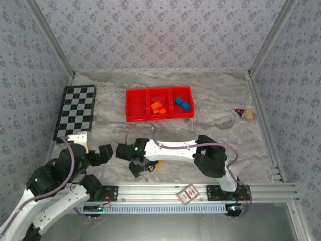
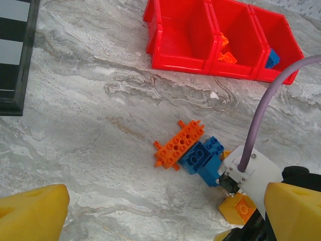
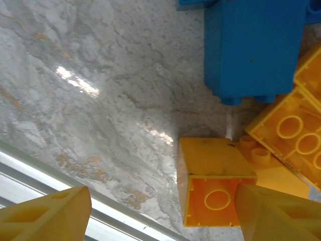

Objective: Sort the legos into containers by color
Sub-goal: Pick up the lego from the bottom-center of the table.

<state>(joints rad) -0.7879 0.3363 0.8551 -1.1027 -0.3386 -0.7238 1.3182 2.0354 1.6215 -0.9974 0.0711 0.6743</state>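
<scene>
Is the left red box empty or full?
Empty: the left compartment shows bare red floor; orange bricks lie in the middle one, blue bricks in the right.

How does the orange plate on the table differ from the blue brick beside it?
The orange plate is flat and thin; the blue brick is a thicker block. The orange plate is wider, with many studs; the blue brick shows few. Both lie touching on the marble table, outside the red tray.

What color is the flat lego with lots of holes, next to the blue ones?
Orange. The flat lego shows best in the left wrist view.
</scene>
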